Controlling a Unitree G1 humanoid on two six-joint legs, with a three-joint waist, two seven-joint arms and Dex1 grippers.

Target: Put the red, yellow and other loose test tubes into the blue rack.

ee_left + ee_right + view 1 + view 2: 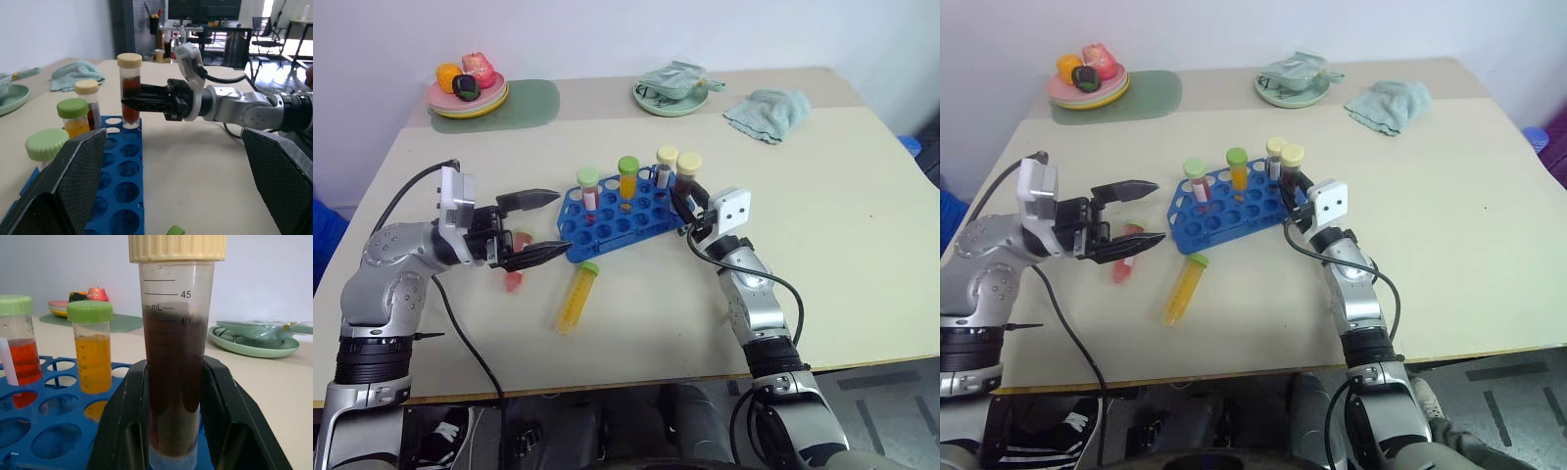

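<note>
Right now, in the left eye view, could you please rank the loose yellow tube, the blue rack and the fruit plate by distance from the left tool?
1. Loose yellow tube, lying just below-right of the left tool.
2. Blue rack, to its right; too close to call against the tube.
3. Fruit plate, the table's far-left corner.

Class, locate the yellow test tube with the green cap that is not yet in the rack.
The yellow test tube lies flat on the table, just in front of the blue rack, beside the open left gripper.

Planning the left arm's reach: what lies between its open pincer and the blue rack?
Bare tabletop; in the left eye view the left pincer nearly touches the bright blue plastic rack. A red-filled tube lies beneath it.
</note>
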